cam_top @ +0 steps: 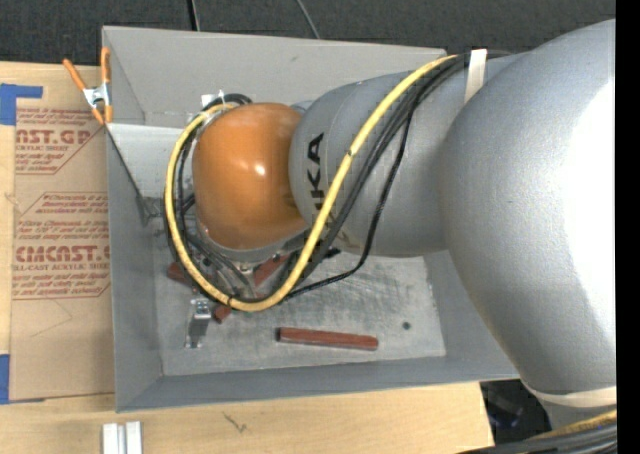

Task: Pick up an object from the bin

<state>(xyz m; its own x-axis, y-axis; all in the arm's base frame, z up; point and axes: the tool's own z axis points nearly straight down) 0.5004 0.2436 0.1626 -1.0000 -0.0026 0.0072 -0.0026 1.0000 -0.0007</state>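
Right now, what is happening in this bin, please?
The robot arm reaches from the right into the grey bin. Its tool sits low at the bin's left side, beside small reddish-brown pieces and a small metal part. A red-brown stick lies alone on the floor near the front wall.

Orange-capped arm (480,172) hangs over the bin (135,342); brown stick (327,339) nearby.
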